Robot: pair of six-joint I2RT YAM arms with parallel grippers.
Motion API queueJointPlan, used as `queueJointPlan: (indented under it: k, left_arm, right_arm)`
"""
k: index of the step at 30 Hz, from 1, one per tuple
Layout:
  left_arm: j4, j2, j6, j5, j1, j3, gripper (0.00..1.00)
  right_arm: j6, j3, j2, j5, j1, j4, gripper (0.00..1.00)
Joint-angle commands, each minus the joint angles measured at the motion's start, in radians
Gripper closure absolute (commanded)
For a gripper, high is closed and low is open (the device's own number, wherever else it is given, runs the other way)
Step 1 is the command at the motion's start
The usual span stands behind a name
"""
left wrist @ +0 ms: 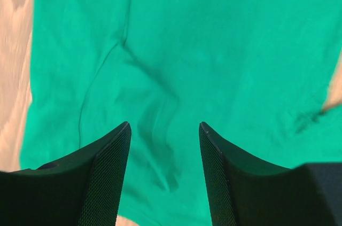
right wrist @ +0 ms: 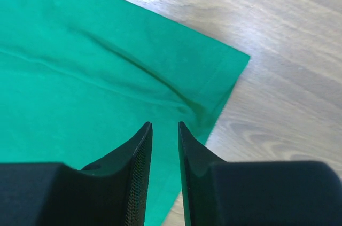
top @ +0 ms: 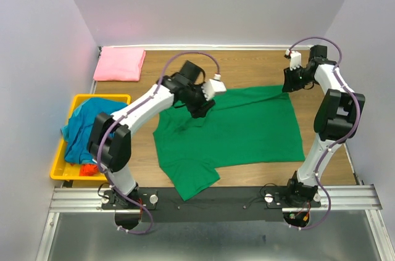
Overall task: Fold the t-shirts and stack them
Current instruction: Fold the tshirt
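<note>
A bright green t-shirt (top: 234, 128) lies spread on the wooden table, one sleeve hanging toward the front edge. My left gripper (top: 202, 110) hovers over its far left part, jaws open and empty; the left wrist view shows wrinkled green cloth (left wrist: 214, 49) below the gripper (left wrist: 164, 124). My right gripper (top: 289, 85) is above the shirt's far right corner (right wrist: 224, 65); in the right wrist view the gripper (right wrist: 164, 124) has its jaws only narrowly apart, with nothing between them. A folded pink t-shirt (top: 119, 63) lies at the back left. A teal-blue t-shirt (top: 86, 126) and a bit of an orange-red one (top: 90, 168) sit in the bin.
A yellow plastic bin (top: 60, 171) stands at the left edge of the table. White walls close in the table on the left, back and right. A black rail (top: 216, 198) with the arm bases runs along the front.
</note>
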Motion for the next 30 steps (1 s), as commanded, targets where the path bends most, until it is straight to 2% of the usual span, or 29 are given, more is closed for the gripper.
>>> queueJointPlan:
  k: [1,5,10,17,26,30]
  left_arm:
    - [0.056,0.094,0.015,-0.206,-0.077,0.017,0.39]
    - [0.054,0.165,0.003,-0.292,-0.11,0.032,0.39]
    - [0.022,0.234,0.009,-0.308,-0.119,0.057,0.37]
    - [0.021,0.266,0.032,-0.34,-0.124,0.051,0.37]
    - [0.018,0.308,0.038,-0.312,-0.105,0.078,0.39]
    - [-0.019,0.326,0.057,-0.257,-0.072,0.104,0.38]
  right_arm:
    - [0.086,0.009,-0.003,-0.045,0.019,-0.03,0.67]
    - [0.111,0.019,0.039,-0.005,0.023,-0.012,0.61]
    - [0.103,0.019,0.071,0.066,0.023,0.001,0.56]
    - [0.048,0.012,0.091,0.13,0.023,-0.001,0.55]
    - [0.032,-0.002,0.094,0.147,0.023,-0.001,0.55]
    - [0.023,-0.011,0.096,0.15,0.023,-0.001,0.54]
